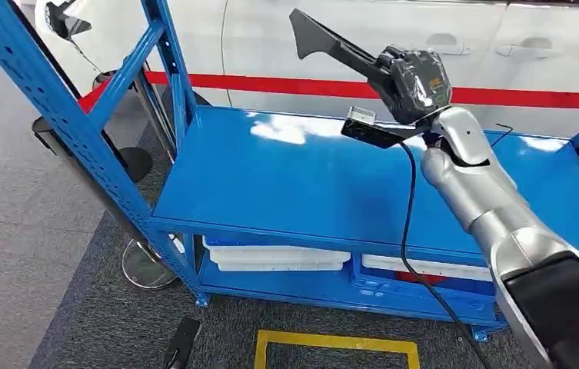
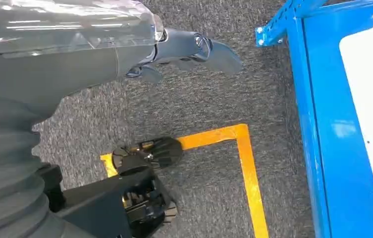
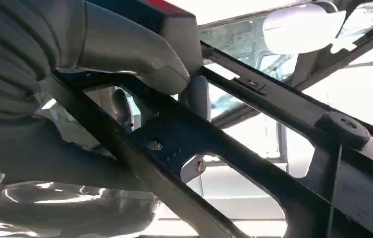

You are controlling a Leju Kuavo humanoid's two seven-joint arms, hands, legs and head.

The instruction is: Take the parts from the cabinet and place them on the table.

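Above the blue metal shelf, head view: right arm raised, right hand clasped round a black angular plastic part. Left wrist view: left hand hung over grey carpet, fingers loosely curled, nothing held. Right wrist view: thumb pressed on the black part.

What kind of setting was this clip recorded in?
Probably a car plant or workshop floor. A white car behind a red barrier belt stands right behind a blue steel rack, yellow floor tape marks a standing spot, and the right hand holds a black frame-like part.
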